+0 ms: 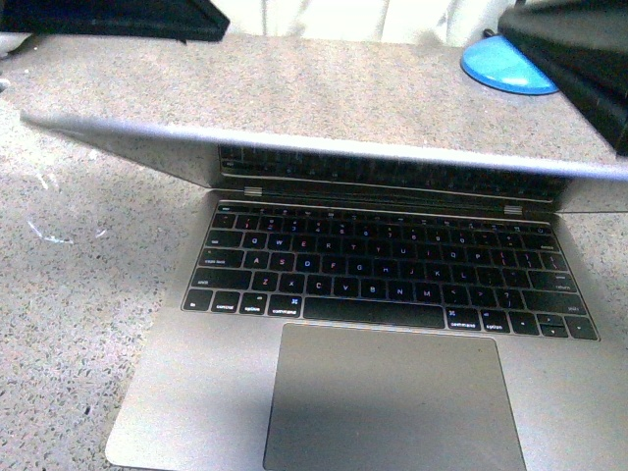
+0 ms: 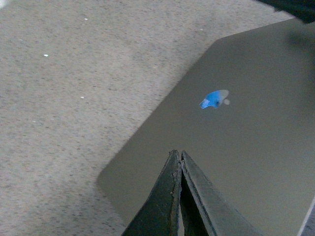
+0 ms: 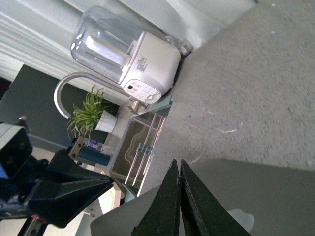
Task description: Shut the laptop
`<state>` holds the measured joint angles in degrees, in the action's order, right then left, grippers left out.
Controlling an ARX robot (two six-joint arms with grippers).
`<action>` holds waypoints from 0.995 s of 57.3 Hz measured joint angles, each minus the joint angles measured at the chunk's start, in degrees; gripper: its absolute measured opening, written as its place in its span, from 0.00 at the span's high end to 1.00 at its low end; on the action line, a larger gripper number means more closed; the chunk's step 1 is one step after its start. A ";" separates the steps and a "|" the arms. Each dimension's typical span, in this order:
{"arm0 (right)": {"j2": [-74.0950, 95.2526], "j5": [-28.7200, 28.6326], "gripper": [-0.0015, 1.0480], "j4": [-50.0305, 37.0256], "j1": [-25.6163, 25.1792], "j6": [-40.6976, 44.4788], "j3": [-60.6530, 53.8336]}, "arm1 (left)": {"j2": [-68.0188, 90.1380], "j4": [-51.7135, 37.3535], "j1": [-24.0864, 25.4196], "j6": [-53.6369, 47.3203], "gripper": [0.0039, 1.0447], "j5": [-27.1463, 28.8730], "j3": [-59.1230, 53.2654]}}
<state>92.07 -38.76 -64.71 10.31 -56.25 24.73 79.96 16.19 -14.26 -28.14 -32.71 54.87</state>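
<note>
Front view has the laptop [image 1: 206, 392] filling the lower and middle part of the frame, sitting on a speckled grey counter [image 1: 78, 294]. Its base lies flat, with the black keyboard [image 1: 383, 275] in the middle and the big trackpad [image 1: 392, 402] at the bottom centre. The lid [image 1: 324, 145] is partly lowered over the keys and shows almost edge-on as a thin silver band running across the whole frame, slightly lower at the right. Under that band the dark screen mirrors the top rows of keys. A blue oval object [image 1: 505, 67] rests on the counter in the upper right corner, partly behind a dark arm piece; another dark piece sits in the upper left corner.

Left wrist view looks down on the smooth grey back of the lid, near one rounded corner, with counter beside it. The left gripper [image 2: 178, 155] has its two dark fingers pressed together at the tips, holding nothing, right over the lid; whether they touch it cannot be told. The apple logo [image 2: 214, 99] shines blue just beyond the tips.

Right wrist view shows the right gripper [image 3: 176, 164] with fingers likewise pinched together and empty, over another corner of the lid. Beyond the counter stand a white blender [image 3: 142, 66], a curved metal tap [image 3: 61, 93] and a small green plant [image 3: 88, 115].
</note>
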 joint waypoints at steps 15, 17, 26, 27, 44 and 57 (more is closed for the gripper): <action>-4.61 9.20 0.99 -4.37 5.77 -4.50 -12.31 | -8.26 -5.09 -0.20 6.01 0.96 -4.24 -12.96; -5.66 9.84 0.99 -4.15 6.54 -4.63 -13.53 | -9.60 -6.10 -0.07 7.21 0.96 -4.94 -15.06; -16.66 17.46 0.99 5.40 12.22 -4.68 -19.69 | -15.63 -12.94 0.94 14.05 0.96 -5.42 -24.74; -18.91 18.51 0.99 7.56 13.00 -4.61 -20.41 | -16.09 -13.49 1.09 14.64 0.96 -5.35 -25.49; -57.18 47.78 0.99 49.96 19.50 17.05 -18.95 | -31.26 -25.70 9.51 35.98 0.96 -0.96 -35.06; -79.91 68.52 0.99 51.87 20.24 51.34 -18.86 | -55.65 -15.85 23.12 52.68 0.96 -6.69 -38.53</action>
<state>12.16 29.76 -12.84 30.55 -4.91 5.87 24.32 0.34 8.86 24.53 -39.40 16.34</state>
